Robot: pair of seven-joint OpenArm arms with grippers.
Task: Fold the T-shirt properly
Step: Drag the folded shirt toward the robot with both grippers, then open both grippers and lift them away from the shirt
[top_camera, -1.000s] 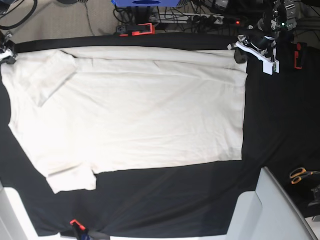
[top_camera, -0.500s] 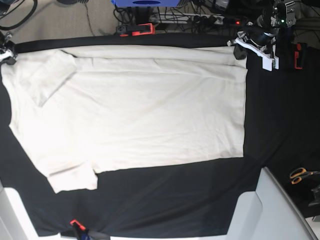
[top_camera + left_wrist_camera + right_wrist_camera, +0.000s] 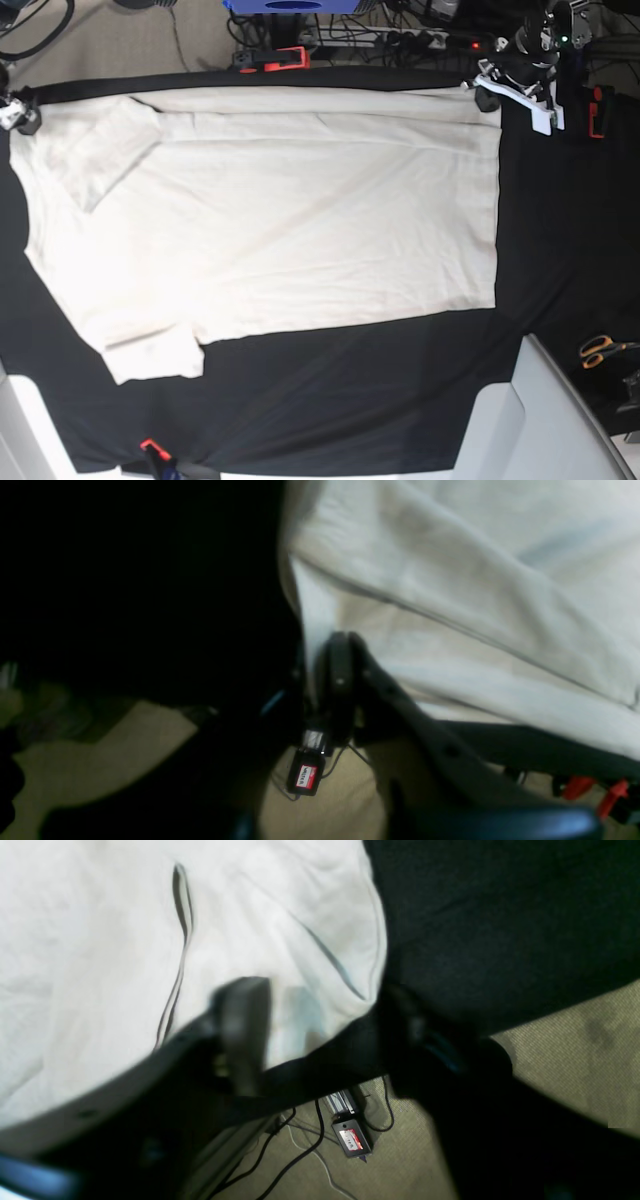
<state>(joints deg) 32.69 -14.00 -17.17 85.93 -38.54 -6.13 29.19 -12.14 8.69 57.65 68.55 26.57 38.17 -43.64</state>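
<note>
We have the T-shirt (image 3: 270, 210) lying flat on the black cloth (image 3: 560, 250), filling most of the far and middle part of the table. In the last second the shirt got pulled a little wider and toward the far edge. Its far right corner moved out and back, and the far strip looks smoother now. The right gripper (image 3: 320, 1040) has just let go: its two fingers are spread wide with the shirt's corner lying loose between them. The left gripper (image 3: 320, 695) sits at the far right corner of the shirt; in its own camera the fingers are nearly pressed together with a thin bit of shirt edge between them, and we cannot tell if it is pinching or letting go.

We think the stretching step is ending, so the shirt is ready for the next fold.

The shirt's long way runs left to right. The sleeves are on the left side and the straight bottom hem is on the right side.
</note>
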